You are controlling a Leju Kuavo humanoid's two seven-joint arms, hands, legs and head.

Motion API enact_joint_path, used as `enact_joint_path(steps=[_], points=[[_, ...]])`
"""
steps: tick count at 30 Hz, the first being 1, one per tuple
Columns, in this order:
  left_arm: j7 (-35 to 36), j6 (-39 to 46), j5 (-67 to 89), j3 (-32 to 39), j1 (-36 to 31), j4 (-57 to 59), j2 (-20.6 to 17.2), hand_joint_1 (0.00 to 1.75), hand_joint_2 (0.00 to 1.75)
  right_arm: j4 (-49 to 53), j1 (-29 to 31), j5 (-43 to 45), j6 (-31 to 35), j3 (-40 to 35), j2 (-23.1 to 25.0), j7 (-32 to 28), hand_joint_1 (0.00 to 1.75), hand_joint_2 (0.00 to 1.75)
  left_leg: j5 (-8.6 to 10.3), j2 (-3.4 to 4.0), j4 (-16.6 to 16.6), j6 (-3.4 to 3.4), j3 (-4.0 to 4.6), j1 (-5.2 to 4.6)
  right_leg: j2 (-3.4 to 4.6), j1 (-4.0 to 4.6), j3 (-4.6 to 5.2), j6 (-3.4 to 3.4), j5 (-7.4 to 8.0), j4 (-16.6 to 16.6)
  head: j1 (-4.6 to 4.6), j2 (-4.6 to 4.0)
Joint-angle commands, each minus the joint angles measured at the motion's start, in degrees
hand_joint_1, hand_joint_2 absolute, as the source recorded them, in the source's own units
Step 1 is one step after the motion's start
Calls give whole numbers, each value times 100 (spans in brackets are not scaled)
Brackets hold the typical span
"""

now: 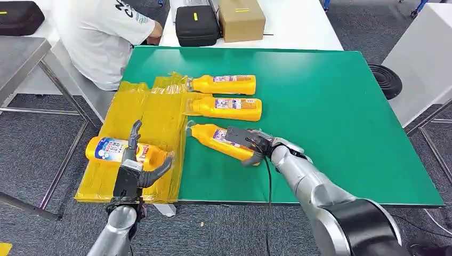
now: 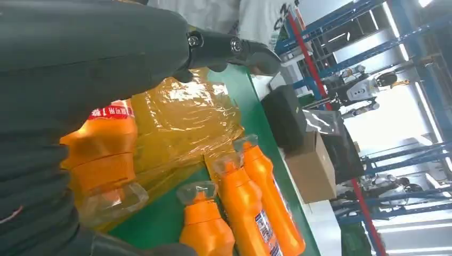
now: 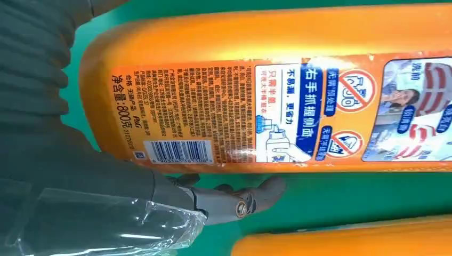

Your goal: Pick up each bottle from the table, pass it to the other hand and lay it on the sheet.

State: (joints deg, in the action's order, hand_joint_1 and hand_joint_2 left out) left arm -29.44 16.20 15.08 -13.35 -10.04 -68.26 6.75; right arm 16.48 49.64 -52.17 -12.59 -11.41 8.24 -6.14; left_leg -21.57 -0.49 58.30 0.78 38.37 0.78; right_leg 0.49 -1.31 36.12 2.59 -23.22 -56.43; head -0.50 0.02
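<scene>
Your right hand [image 1: 250,143] lies over the nearest bottle [image 1: 216,136] on the green table [image 1: 341,106], fingers open about its body. 2 more bottles [image 1: 226,84] lie beyond it. Your left hand [image 1: 133,168] hovers with fingers spread, holding nothing, beside a bottle on the yellow sheet [image 1: 160,106].

Orange bottle [image 3: 277,101] back label reads "净含量:800克", "P&G", "右手抓握侧面", "不易漏,更省力", above a barcode [image 3: 178,152].
</scene>
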Motion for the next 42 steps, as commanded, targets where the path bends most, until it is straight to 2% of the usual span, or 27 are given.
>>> enact_joint_path(steps=[1,5,8,9,10,11,12,26,29,31,34,37,39,40,42], points=[[39,-49,-2,-98,-248,378,-16,0,175,-294,314,-2,-13,26,14,28,0,175,-12,0,2,0,-24,0,-8,3,-25,-13,-13,-2,-2,0],[71,-105,-17,-90,-368,493,-26,0,175,-308,342,-23,-86,47,34,101,2,175,-7,-1,1,0,-14,-1,-8,1,-15,-10,-9,-2,0,0],[84,-50,56,-108,-395,571,-60,0,175,-289,282,-23,-44,71,29,40,26,175,-7,-1,0,0,-17,-2,-8,1,-18,-11,-9,-2,0,0],[83,-56,54,-106,-401,579,-63,0,175,-290,269,-27,-42,70,25,32,47,175,-13,0,1,-1,-30,0,-9,4,-32,-16,-15,-1,0,0],[85,-70,50,-99,-413,588,-73,0,175,-296,251,-22,-51,86,16,22,140,175,-6,0,-2,0,-17,-1,-7,2,-18,-11,-8,1,0,0],[85,-81,48,-94,-421,596,-79,0,175,-302,236,-25,-67,90,9,16,152,175,-14,0,0,-1,-34,1,-10,5,-36,-17,-16,1,0,0],[93,-97,35,-85,-424,607,-70,0,175,-299,227,-23,-75,105,7,9,171,175,-9,-1,-1,0,-22,-1,-8,2,-24,-12,-11,0,0,0],[133,-189,-15,-121,-465,548,12,0,175,-296,38,-125,-140,139,33,-3,175,175,-14,-7,-2,-1,-35,3,-17,7,-40,-16,-16,5,0,0],[150,-151,-40,-94,-385,410,3,0,175,-240,-46,-112,-13,163,78,-262,175,175,-10,-4,-4,0,-28,2,-11,5,-30,-12,-11,7,-2,0],[142,-102,-102,-59,-334,341,-18,0,175,-126,-138,-130,452,178,133,-624,175,175,-9,-3,-3,0,-24,2,-9,5,-26,-11,-10,5,0,0],[-10,210,-401,167,104,-211,-123,0,175,156,-243,-52,1946,332,233,-1317,175,175,-10,7,-3,-1,-23,3,2,6,-22,-11,-7,6,0,0],[-68,404,-788,515,532,-838,-159,0,175,591,-343,416,2877,733,307,-2089,175,175,-25,29,2,-2,-35,0,21,5,-28,-18,-16,-3,0,0],[-98,415,-1008,706,662,-1042,-110,0,175,936,-486,682,3115,885,345,-2491,175,175,-11,17,-1,-1,-10,2,13,5,-7,-9,-5,1,0,0],[-107,309,-1200,784,704,-1102,-89,0,175,1159,-593,849,3190,938,381,-2725,175,175,-26,27,2,-2,-30,4,19,9,-25,-16,-16,0,0,0],[-88,165,-1366,818,676,-1079,-80,0,175,1515,-778,977,3324,927,416,-2893,175,175,-11,14,-1,-1,-9,4,8,7,-8,-10,-7,2,0,0]])
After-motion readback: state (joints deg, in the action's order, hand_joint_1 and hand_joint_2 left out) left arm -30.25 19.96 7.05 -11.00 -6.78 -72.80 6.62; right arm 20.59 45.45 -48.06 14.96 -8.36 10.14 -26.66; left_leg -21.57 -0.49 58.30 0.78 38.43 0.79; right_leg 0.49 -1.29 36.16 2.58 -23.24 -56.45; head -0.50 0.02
